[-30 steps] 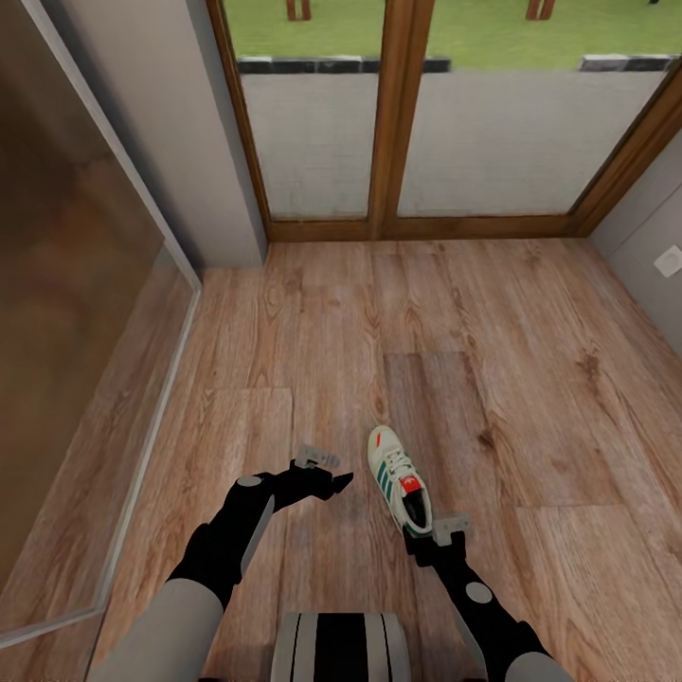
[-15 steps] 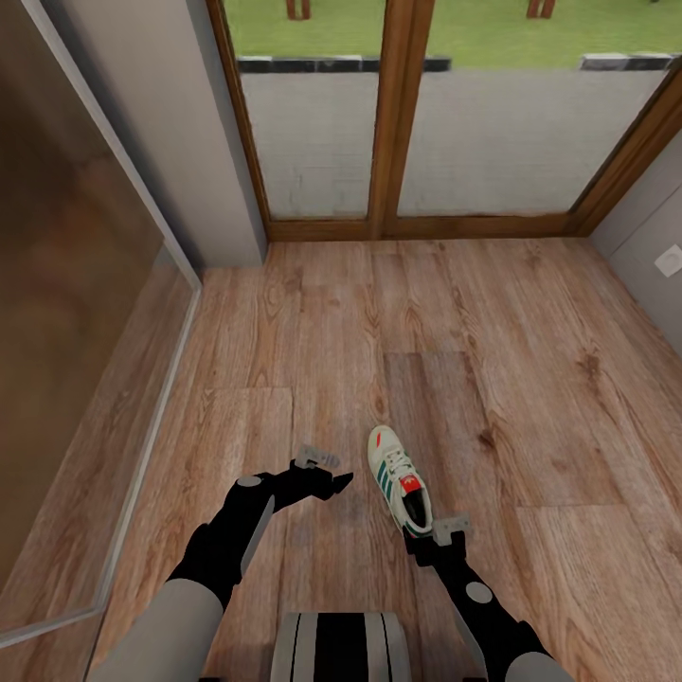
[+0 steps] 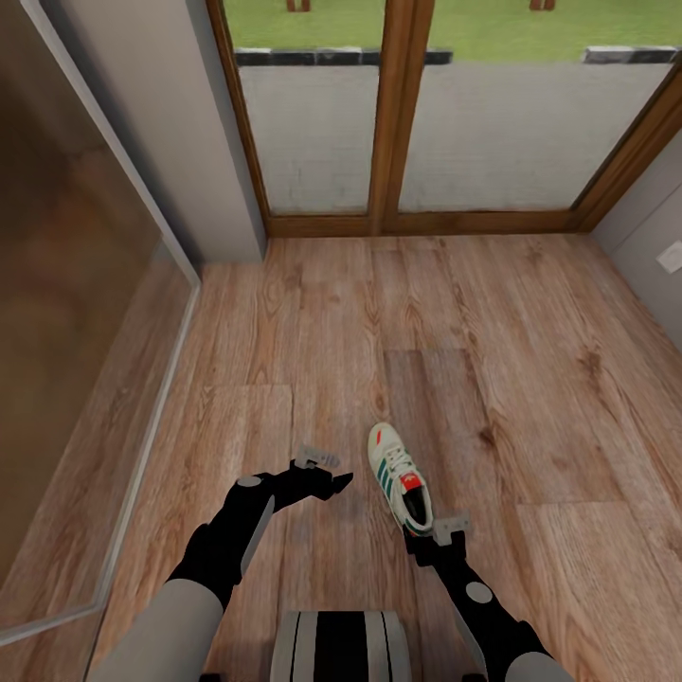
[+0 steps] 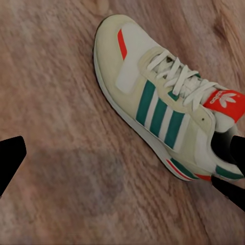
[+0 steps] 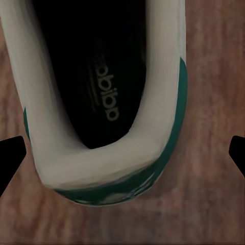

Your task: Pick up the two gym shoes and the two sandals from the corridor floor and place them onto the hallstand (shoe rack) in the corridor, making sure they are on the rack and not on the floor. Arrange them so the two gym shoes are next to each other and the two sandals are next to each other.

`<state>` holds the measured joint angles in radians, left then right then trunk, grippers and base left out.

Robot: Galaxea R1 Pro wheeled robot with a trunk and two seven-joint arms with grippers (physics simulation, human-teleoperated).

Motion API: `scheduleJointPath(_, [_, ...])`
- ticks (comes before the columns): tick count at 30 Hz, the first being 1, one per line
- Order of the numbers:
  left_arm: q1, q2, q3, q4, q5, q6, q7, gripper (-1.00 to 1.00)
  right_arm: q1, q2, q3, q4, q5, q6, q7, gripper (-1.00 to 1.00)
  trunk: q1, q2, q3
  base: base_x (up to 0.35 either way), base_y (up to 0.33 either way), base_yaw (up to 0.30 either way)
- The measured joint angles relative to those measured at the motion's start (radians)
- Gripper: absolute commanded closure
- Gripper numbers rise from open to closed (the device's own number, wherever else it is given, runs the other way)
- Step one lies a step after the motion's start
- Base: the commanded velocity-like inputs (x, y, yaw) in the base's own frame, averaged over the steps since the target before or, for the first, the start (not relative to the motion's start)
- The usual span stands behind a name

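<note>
From the head camera, a single white gym shoe (image 3: 399,476) with green stripes lies on the corridor floor (image 3: 530,379) in front of the robot, toe pointing toward the wood-framed glass doors (image 3: 393,114). The right gripper (image 3: 428,536) sits at the shoe's heel, while the left gripper (image 3: 327,471) hovers just beside the shoe, over bare planks. The left wrist camera looks down on the shoe (image 4: 166,109) lying on its sole, laces and red tongue uppermost, with that gripper's dark fingertips (image 4: 10,158) spread wide and holding nothing. The right wrist camera looks into the shoe's dark heel opening (image 5: 99,102); its fingertips (image 5: 11,155) stand apart on either side of the heel, released, not touching it.
</note>
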<state>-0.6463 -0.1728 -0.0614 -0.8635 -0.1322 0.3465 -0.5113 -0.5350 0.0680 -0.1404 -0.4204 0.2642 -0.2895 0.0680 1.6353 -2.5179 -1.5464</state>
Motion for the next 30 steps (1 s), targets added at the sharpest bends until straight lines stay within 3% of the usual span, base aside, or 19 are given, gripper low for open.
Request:
scheduleJointPath(5, [-0.002, 0.0, 0.0, 0.0, 0.0, 0.0, 0.0, -1.0, 0.0, 0.0, 0.0, 0.0, 0.0, 0.0, 0.0, -1.0, 0.002, -0.001, -0.019, 0.0, 0.0, 0.0])
scheduleJointPath(30, [0.001, 0.0, 0.001, -0.002, 0.0, -0.001, 0.0, -1.0, 0.0, 0.0, 0.0, 0.001, 0.0, 0.0, 0.0, -1.0, 0.002, -0.001, -0.02, 0.017, 0.008, 0.0])
